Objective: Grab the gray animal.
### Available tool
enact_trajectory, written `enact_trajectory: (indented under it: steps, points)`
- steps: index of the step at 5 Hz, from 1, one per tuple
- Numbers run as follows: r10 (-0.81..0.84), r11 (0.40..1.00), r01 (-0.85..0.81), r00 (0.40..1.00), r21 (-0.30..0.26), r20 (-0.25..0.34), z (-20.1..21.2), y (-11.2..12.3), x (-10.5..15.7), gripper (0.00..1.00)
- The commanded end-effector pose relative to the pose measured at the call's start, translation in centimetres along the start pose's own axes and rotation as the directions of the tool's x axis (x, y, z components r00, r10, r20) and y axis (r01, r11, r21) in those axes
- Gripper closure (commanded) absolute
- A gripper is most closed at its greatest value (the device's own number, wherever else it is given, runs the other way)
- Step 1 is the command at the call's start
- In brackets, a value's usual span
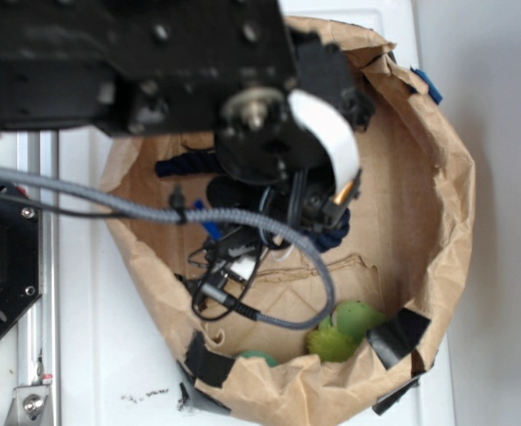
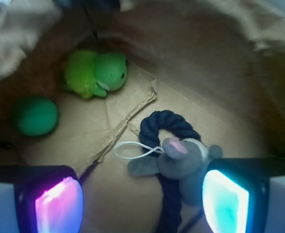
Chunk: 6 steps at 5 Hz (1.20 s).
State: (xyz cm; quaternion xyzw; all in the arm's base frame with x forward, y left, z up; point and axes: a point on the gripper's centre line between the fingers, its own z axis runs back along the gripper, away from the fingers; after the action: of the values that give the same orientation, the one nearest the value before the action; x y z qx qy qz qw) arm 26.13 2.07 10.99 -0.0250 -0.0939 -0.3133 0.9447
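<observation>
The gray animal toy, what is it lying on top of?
The small soft gray plush animal lies on a dark navy twisted rope, which loops behind its head and runs out below it. Brown paper lines the floor. Whatever sits directly beneath its body is hidden.

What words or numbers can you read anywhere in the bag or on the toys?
None: there is no readable text.
The gray animal, the navy rope, the green spiky toy, the green ball and the paper bag show no letters or numbers.
</observation>
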Motion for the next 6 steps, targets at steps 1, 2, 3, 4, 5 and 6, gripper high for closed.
enact_trajectory:
  steps: [1, 2, 3, 4, 5, 6]
  points:
    - [-0.088, 0.996, 0.088, 0.996, 0.025, -0.016, -2.8, 2.2, -0.4, 0.00]
    - [-0.068, 0.997, 0.070, 0.996, 0.036, -0.049, -4.0, 3.7, 0.5, 0.00]
    - [-0.016, 0.999, 0.018, 0.998, 0.026, -0.063, -4.5, 5.2, 1.4, 0.00]
    - [-0.011, 0.999, 0.014, 0.998, 0.047, -0.062, -5.1, 5.0, 1.3, 1.00]
    - [-0.020, 0.998, 0.024, 0.998, 0.056, -0.062, -5.2, 4.9, 1.1, 1.00]
    - [-0.027, 0.998, 0.031, 0.998, 0.056, -0.062, -5.0, 4.7, 1.0, 1.00]
